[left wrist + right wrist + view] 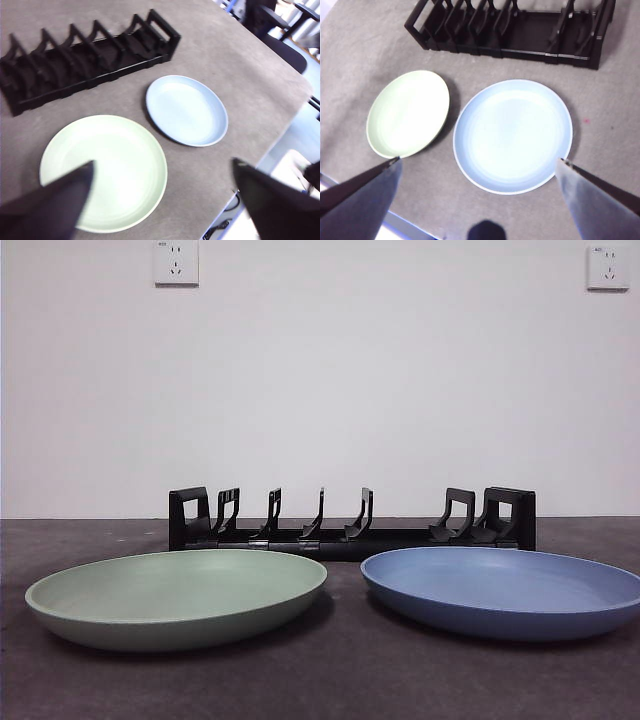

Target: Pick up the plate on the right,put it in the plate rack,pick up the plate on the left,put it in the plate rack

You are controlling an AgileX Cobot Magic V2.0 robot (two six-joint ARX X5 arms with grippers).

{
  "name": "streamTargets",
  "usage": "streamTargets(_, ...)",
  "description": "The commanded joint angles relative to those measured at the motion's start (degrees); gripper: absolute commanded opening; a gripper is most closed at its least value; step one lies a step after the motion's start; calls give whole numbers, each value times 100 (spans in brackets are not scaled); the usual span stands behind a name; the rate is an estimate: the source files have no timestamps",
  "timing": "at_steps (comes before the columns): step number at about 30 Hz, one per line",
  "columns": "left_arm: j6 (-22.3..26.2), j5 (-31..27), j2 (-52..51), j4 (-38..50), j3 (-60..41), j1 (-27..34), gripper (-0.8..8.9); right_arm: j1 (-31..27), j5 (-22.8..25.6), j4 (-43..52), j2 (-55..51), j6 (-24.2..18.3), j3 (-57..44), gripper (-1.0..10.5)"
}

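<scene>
Two plates – green plate (pixel 175 598), blue plate (pixel 505 590) – before one plate rack (pixel 350 520)

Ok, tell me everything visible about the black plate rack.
The plate rack is a long, low black rack, plastic by its look, with blocky ends and a row of upright slotted dividers. It stands flat on the table, behind the green plate and blue plate. Its slots hold nothing, and neither plate touches it. Neither tool is near it.
</scene>
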Motion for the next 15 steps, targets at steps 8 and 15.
streamTargets(8, 378, 92, 551, 63, 188, -651, 687, 7, 273, 321, 1161, 133, 28, 563)
streamTargets(15, 378, 92, 782, 240, 188, -916, 687, 7, 487, 599, 2439, 133, 28, 562)
